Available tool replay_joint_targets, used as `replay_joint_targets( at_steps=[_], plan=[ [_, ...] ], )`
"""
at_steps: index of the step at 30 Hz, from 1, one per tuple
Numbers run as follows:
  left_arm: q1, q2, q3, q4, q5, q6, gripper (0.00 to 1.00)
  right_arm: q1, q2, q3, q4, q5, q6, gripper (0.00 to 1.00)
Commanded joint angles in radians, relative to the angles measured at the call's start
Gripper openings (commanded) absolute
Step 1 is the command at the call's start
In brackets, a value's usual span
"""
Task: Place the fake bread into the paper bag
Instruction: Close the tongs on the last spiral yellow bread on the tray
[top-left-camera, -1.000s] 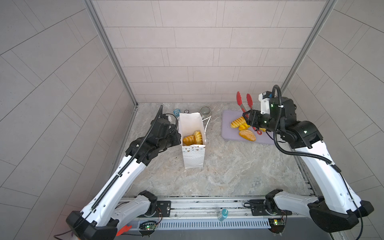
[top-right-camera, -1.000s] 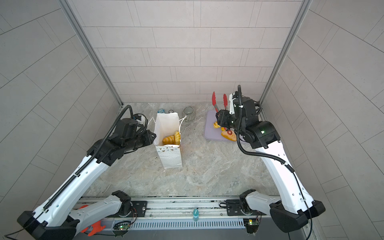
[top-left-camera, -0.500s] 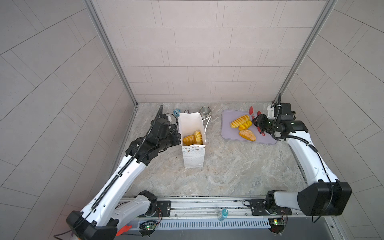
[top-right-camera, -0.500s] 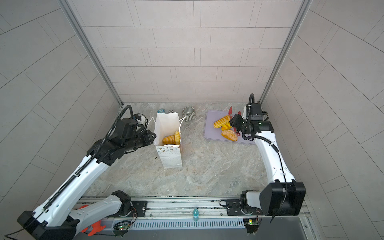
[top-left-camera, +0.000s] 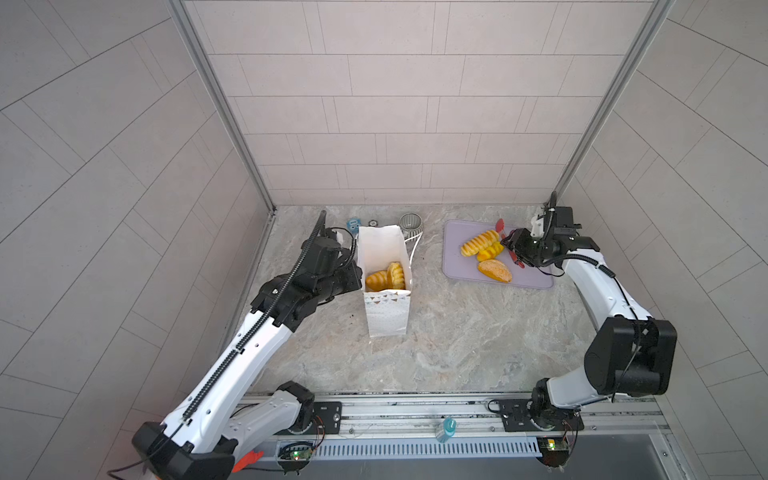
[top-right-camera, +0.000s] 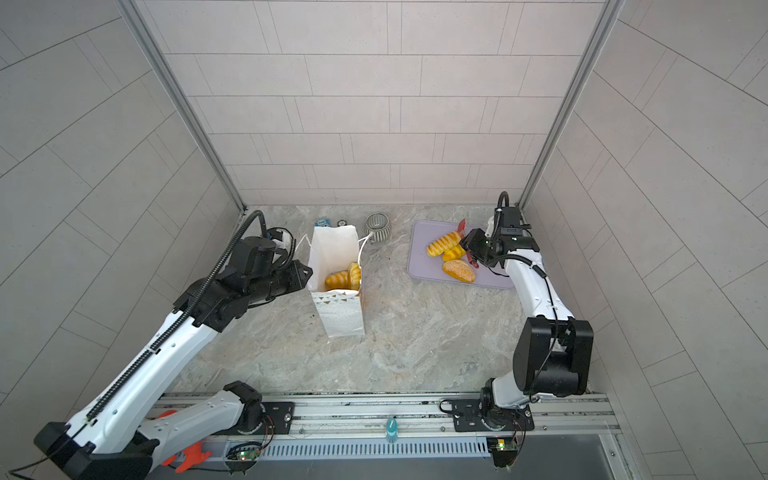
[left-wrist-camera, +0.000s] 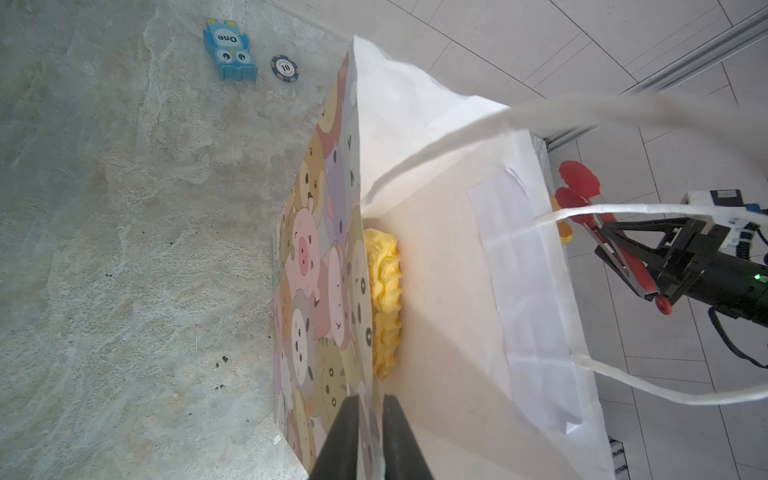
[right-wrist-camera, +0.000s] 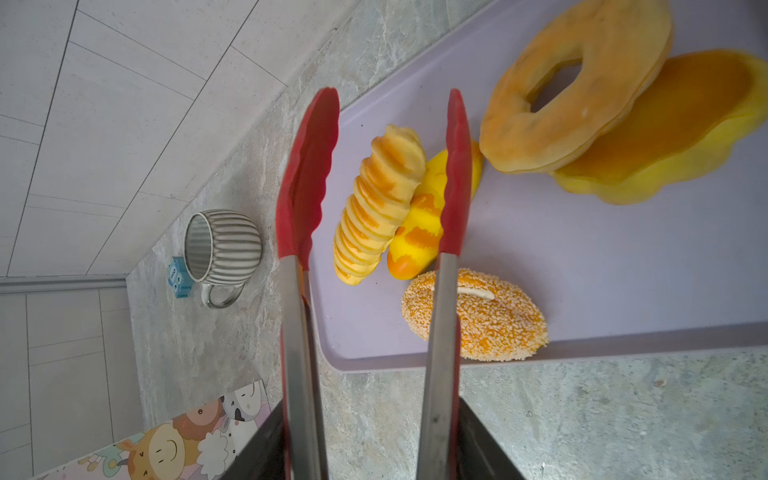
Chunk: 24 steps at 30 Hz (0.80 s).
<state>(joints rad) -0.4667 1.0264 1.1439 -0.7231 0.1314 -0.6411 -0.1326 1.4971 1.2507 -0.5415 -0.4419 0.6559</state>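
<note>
The paper bag (top-left-camera: 386, 249) (top-right-camera: 332, 249) stands upright and open left of centre, with golden fake bread (top-left-camera: 384, 277) (left-wrist-camera: 384, 307) inside. My left gripper (left-wrist-camera: 370, 401) (top-left-camera: 356, 270) is shut on the bag's printed side wall at the rim. My right gripper (right-wrist-camera: 368, 415) (top-left-camera: 517, 249) is shut on the metal tongs (right-wrist-camera: 307, 174). Their red tips stand apart over the lilac tray (top-left-camera: 532, 278) (right-wrist-camera: 602, 270), on either side of a braided loaf (right-wrist-camera: 378, 203) and a striped loaf (right-wrist-camera: 419, 232). A sesame bun (right-wrist-camera: 490, 320), a ring bagel (right-wrist-camera: 582, 83) and a flat yellow bread (right-wrist-camera: 673, 137) also lie there.
A ribbed grey mug (top-left-camera: 410, 222) (right-wrist-camera: 222, 245) stands behind the bag near the back wall. A blue toy block (left-wrist-camera: 228, 50) and a poker chip (left-wrist-camera: 285, 68) lie beside it. Tiled walls close in the table on three sides.
My right arm has come down and back to the tray's right side with the tongs, uncovering the breads. In the last half second its elbow has swung inward and the gripper has shifted a little left. The left arm has stayed still.
</note>
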Motion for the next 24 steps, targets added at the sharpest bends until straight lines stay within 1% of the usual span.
replay_joint_targets(
  at_steps=[1,24],
  plan=[
    [0.006,-0.005,-0.011,-0.006,0.002,0.012,0.18,-0.008,0.028,0.035,0.033,-0.009,0.017,0.57],
    [0.007,0.012,-0.001,-0.024,-0.015,0.018,0.18,0.008,0.186,0.058,0.126,-0.086,0.053,0.53]
  ],
)
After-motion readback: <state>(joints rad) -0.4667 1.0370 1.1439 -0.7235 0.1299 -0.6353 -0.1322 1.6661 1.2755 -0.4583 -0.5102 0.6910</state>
